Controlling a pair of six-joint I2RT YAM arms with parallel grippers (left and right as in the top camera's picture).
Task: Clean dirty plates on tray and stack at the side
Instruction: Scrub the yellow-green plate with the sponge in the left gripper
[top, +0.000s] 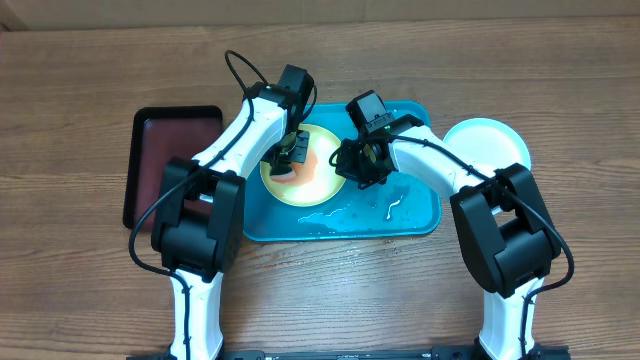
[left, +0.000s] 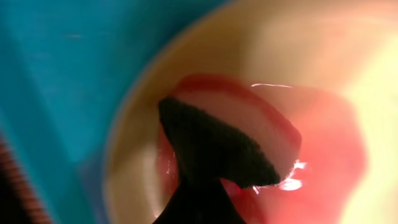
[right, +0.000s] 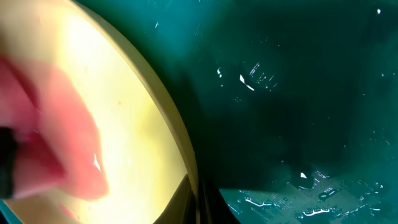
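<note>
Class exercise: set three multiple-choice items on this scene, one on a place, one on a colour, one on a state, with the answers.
1. The yellow plate lies: A on the turquoise tray; B on wood; C in the air.
2. Its smear is: A green; B red; C black.
3. The tray's surface is: A dry; B wet; C covered by cloth.
Answers: 1 A, the turquoise floor surrounds it; 2 B, red spreads across the plate; 3 B, droplets glint on it.

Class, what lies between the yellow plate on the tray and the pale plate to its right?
The overhead view shows the right gripper and its arm there, above the turquoise tray, over its wet floor and rim.
</note>
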